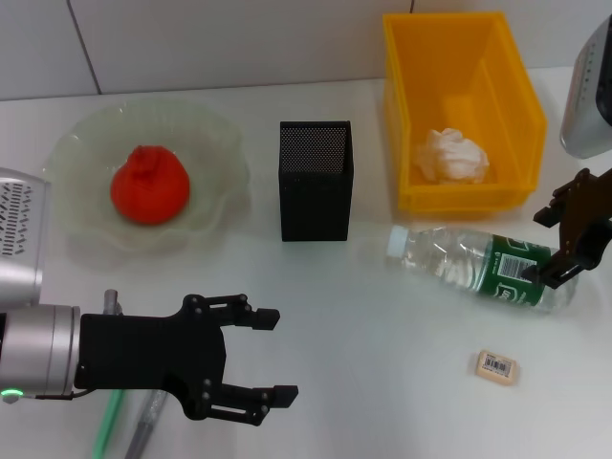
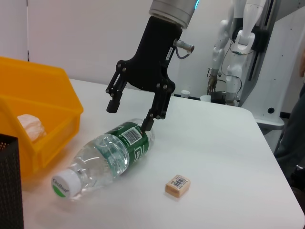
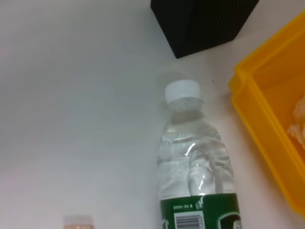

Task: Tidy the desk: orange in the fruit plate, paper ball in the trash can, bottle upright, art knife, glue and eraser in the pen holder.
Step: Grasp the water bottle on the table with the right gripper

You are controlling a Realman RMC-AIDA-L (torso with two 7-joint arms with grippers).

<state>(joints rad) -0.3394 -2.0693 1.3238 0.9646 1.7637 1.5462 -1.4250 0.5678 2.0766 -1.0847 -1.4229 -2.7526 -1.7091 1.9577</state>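
The clear bottle [image 1: 469,260] with a green label lies on its side in front of the yellow trash bin [image 1: 516,86]. My right gripper [image 1: 552,247] is open over its base end, one finger above the label; it also shows in the left wrist view [image 2: 128,118]. The paper ball [image 1: 454,156] lies in the bin. The orange [image 1: 148,186] sits in the glass plate [image 1: 81,139]. The black mesh pen holder [image 1: 316,177] stands in the middle. The eraser [image 1: 497,366] lies at the front right. My left gripper [image 1: 279,356] is open and empty at the front left.
A green slender item [image 1: 108,426] and a grey one [image 1: 143,428] lie at the front edge, partly under my left arm. In the left wrist view the bottle [image 2: 109,155] lies between the bin [image 2: 43,90] and the eraser [image 2: 177,185].
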